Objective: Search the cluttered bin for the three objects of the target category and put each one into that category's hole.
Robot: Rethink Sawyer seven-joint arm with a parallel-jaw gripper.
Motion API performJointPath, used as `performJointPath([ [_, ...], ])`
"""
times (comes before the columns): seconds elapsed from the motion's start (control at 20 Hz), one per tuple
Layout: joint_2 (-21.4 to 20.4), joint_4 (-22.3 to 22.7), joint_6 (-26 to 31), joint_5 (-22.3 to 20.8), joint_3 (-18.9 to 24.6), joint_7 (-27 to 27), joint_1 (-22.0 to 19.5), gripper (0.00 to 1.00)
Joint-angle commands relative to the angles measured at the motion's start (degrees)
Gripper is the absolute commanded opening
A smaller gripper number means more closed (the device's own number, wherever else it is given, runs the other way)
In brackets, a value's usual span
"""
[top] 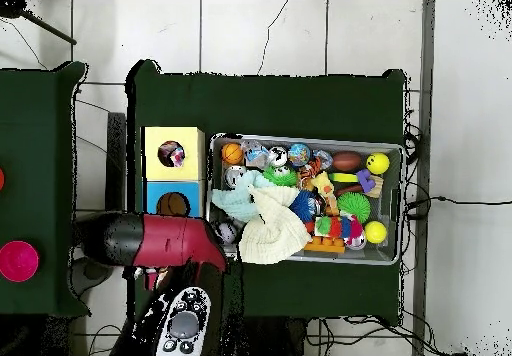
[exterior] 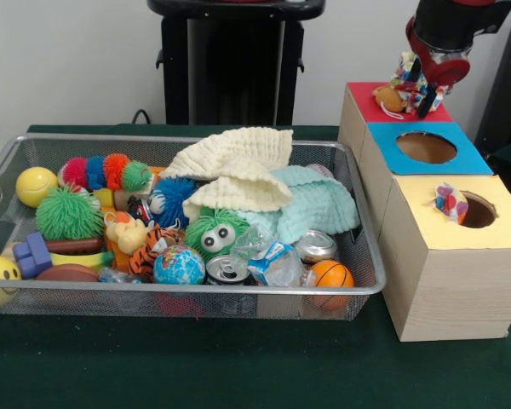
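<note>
Three Coloured Boxes, One Toy Lying on the Red

Three box tops stand in a row at the right of the front view: a red box (exterior: 383, 104) farthest back, a blue box (exterior: 426, 146) with a round hole in the middle, and a yellow box (exterior: 456, 223) nearest the camera. The gripper (exterior: 416, 89) hangs over the red top, open around a small plush toy (exterior: 393, 96) with a tan body and a patterned part against the fingers. A multicoloured small toy (exterior: 450, 203) sits at the rim of the yellow box's hole.

Left of the boxes, the wire bin (exterior: 364, 223) is crowded. A cream cloth (exterior: 235, 166) and a pale mint cloth (exterior: 315, 200) are heaped at the middle and right. A green fuzzy toy with big eyes (exterior: 215, 233) sits below them, with a globe ball (exterior: 179, 266), a can (exterior: 229, 271) and a small basketball (exterior: 331, 274) along the near wall. At the left lie a yellow ball (exterior: 36, 185), a green spiky ball (exterior: 68, 213) and a striped caterpillar (exterior: 106, 172).

Overhead, the red arm (top: 165, 240) covers the red box.
</note>
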Motion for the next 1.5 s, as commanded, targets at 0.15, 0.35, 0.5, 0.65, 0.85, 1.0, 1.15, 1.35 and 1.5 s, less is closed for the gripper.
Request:
performJointPath([
  [0.15, -9.6, 4.8, -3.8, -1.8, 2.1, -3.4, -2.2, 1.00],
  [0.35, -14.0, 8.0, -3.1, -3.2, 1.7, -6.5, -3.5, 1.00],
  [0.5, -17.5, 11.3, -3.3, -4.1, 1.7, -9.5, -5.4, 1.00],
  [0.65, -18.6, 14.7, -6.8, -4.5, 3.3, -12.0, -8.0, 1.00],
  [0.85, -18.7, 16.2, -9.3, -6.6, 4.9, -11.8, -9.6, 0.00],
  [1.0, -18.2, 15.3, -9.1, -7.6, 4.6, -10.8, -9.4, 0.00],
  [1.15, -16.9, 13.0, -7.8, -9.6, 4.6, -8.9, -9.1, 0.00],
  [1.35, -14.4, 10.6, -8.5, -11.6, 4.3, -5.0, -7.5, 0.00],
  [1.5, -13.2, 8.7, -7.0, -12.7, 3.7, -1.9, -5.6, 0.00],
])
